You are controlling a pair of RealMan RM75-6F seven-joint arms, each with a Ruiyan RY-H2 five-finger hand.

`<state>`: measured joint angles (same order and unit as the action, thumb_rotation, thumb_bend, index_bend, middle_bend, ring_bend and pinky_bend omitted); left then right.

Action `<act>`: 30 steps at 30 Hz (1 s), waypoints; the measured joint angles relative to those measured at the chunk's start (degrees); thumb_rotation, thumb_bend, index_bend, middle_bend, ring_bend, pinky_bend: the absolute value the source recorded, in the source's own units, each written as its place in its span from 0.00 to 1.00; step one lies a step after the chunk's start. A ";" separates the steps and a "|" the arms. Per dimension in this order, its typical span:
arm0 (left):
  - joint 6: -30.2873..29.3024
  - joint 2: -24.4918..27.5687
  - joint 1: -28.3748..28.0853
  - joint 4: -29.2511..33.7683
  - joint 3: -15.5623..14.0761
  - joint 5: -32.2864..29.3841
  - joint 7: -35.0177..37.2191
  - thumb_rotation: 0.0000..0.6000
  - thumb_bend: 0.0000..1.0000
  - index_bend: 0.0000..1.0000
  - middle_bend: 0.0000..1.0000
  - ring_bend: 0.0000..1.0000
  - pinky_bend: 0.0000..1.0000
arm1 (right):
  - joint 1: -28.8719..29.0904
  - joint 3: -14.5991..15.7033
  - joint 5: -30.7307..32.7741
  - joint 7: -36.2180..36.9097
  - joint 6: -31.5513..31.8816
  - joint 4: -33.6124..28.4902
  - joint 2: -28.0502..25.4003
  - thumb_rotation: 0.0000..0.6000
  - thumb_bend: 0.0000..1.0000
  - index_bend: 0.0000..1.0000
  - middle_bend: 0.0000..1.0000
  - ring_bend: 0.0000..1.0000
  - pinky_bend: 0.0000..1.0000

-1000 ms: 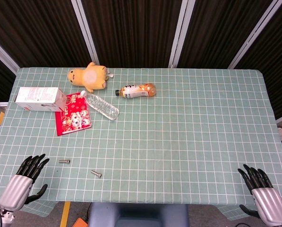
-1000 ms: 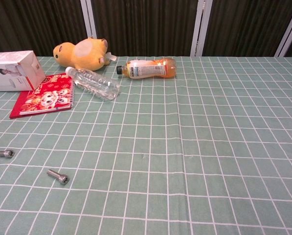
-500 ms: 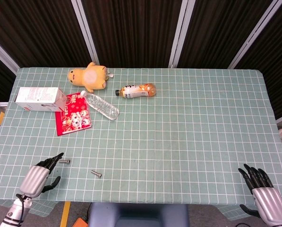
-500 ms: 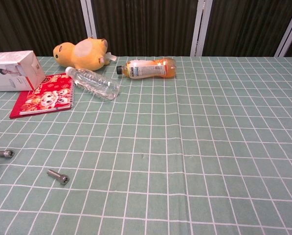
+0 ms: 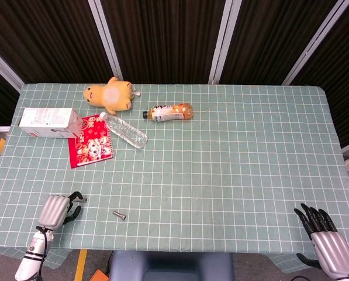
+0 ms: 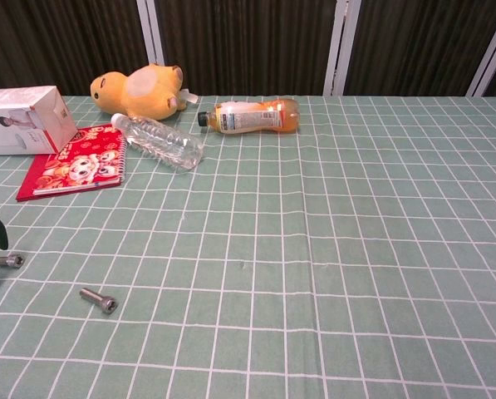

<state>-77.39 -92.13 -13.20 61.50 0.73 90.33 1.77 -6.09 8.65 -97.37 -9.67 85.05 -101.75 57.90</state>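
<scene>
Shiny metal bolts on matt checked cloth — clear glossy plastic bottle, fuzzy plush toy.

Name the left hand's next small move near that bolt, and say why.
Probably lower the fingers onto the nearer bolt and pinch it. The left hand hovers beside it with fingers curled toward it, holding nothing; a second bolt lies further off.

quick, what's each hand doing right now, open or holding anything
Left hand: nearly closed, fingers curved down over the bolt at the table's near left edge, holding nothing.
Right hand: open, fingers spread, holding nothing, at the near right corner.
</scene>
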 measured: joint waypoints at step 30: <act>5.67 -2.92 -1.88 -6.29 1.11 -5.75 -1.30 1.00 0.42 0.50 1.00 1.00 1.00 | 0.14 -0.14 0.58 -0.41 -0.31 0.01 0.24 1.00 0.16 0.00 0.00 0.00 0.00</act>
<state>-71.73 -95.05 -15.08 55.21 1.84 84.58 0.48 -5.95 8.51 -96.79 -10.08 84.74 -101.74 58.14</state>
